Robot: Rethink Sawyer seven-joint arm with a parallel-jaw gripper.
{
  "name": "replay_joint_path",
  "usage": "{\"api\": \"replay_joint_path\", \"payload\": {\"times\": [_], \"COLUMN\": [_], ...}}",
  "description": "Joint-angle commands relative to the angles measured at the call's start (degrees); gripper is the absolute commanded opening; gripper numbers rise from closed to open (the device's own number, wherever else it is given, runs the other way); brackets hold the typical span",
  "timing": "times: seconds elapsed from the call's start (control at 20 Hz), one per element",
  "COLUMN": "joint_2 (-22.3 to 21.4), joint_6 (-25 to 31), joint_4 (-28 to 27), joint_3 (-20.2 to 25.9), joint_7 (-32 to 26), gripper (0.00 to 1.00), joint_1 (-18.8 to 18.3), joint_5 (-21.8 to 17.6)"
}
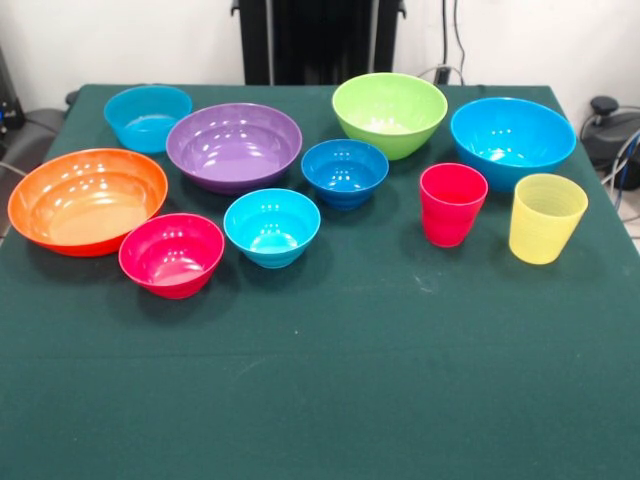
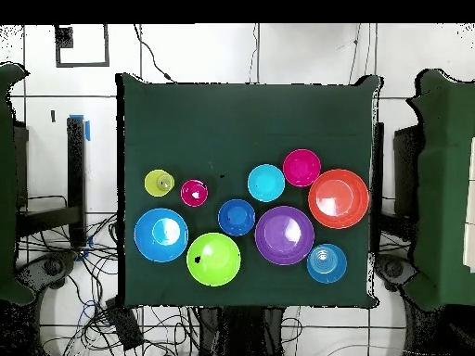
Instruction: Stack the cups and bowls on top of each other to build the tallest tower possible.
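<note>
No stacking had begun at this moment: every piece stood alone on the table [image 1: 330, 400], mouth up, and no tower existed. The gripper appeared in neither view, so its state could not be told.

Positions were taken from the purple bowl [image 1: 234, 146], as seen in the front view. The orange bowl [image 1: 87, 200] sat to its left, close beside it. The cyan bowl [image 1: 148, 117] stood behind and to its left. In front of it stood the pink-red bowl [image 1: 172, 254] and a second small cyan bowl [image 1: 272, 227], side by side. The small dark blue bowl [image 1: 345, 171] stood just to its right, with the lime green bowl [image 1: 390, 113] behind that. Farther right came the bright blue bowl [image 1: 512, 140], and in front of it the red-pink cup [image 1: 452, 204] and the yellow cup [image 1: 546, 218], near each other but apart.

In my judgement the opening step was still pending. The next move called for choosing a base and setting a second piece on it. A wide bowl such as the orange one would likely give the steadiest footing. The glossy plastic may slip in a grasp.

The table carried a dark green cloth, smooth and otherwise bare in its near half. Around it the overhead view showed a pale tiled floor [image 2: 306, 51] with loose cables [image 2: 111, 315] near the table's edge.
</note>
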Motion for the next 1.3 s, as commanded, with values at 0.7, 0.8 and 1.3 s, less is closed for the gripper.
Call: {"api": "replay_joint_path", "payload": {"times": [0.7, 0.8, 1.3], "joint_2": [5.6, 5.84, 6.96], "joint_6": [-8.06, -8.45, -10.41], "joint_4": [7.28, 7.42, 7.9], "joint_3": [6.79, 6.96, 7.59], "joint_7": [9.05, 8.98, 8.75], "gripper": [1.0, 1.0, 1.0], "joint_1": [-2.33, -2.44, -2.97], "joint_5": [-2.57, -2.48, -2.5]}}
